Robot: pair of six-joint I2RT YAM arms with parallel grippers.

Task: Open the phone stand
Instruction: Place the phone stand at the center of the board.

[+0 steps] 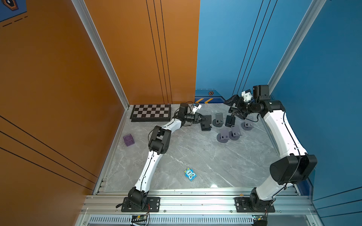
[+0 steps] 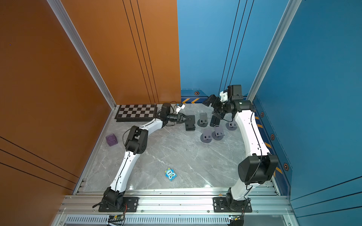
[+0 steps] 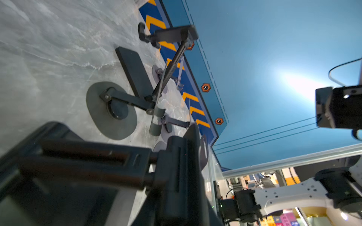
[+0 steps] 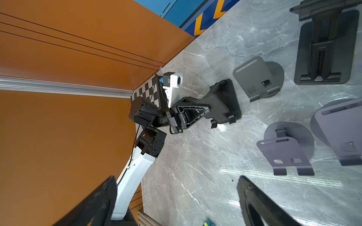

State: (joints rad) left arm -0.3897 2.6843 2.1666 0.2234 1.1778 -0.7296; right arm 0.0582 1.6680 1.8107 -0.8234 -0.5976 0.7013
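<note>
Standing at the bench's far middle, the stand meets the left end effector's tips at its raised plate; their gap is narrow. Right end effector hovers wide apart, near a second stand.

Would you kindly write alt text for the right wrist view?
The left gripper meets a black phone stand on a marble table, beside three grey round-based stands and another black stand. The right gripper's open fingers frame the foreground.

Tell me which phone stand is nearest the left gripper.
The black phone stand nearest the chessboard, right at the left gripper. The other black stand and four grey round-based ones sit farther off.
</note>
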